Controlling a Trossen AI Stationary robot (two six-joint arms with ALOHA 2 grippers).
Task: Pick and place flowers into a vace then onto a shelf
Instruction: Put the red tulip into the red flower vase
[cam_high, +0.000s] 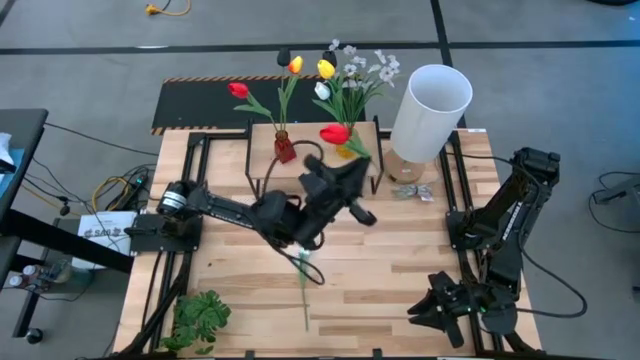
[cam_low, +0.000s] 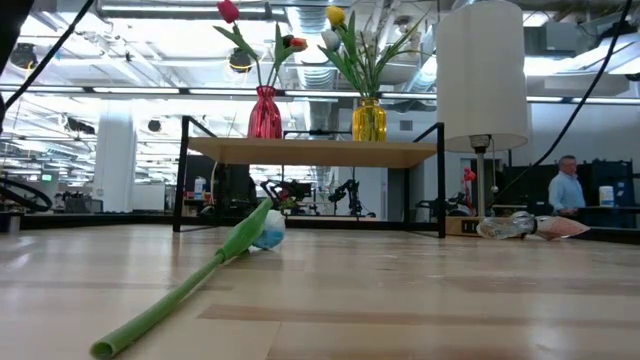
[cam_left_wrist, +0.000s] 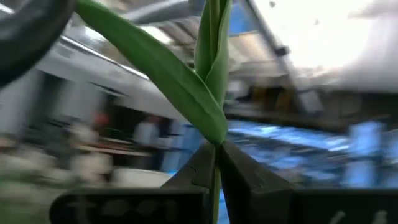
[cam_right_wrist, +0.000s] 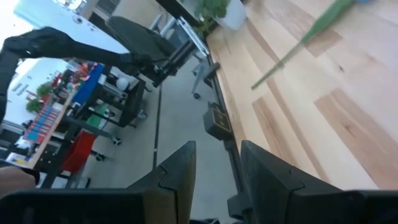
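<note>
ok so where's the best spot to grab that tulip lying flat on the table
Take the lying tulip on its bare green stem, about midway, coming straight down from above with the jaws across the stem. It lies flat on the table, pale head toward the shelf, so only the thin stem offers a clean pinch.

Shelf (cam_high: 262, 132) at the tabletop's (cam_high: 400, 270) far edge, carrying two vases with flowers (cam_high: 285, 95) side by side. Lamp (cam_high: 428, 112) just right of it. One tulip (cam_high: 304, 280) lies mid-tabletop, well before the shelf. Leafy sprig (cam_high: 200, 318) at the near left corner. Left gripper (cam_high: 345, 175) above the shelf's front; right gripper (cam_high: 440, 310) near right.
</note>
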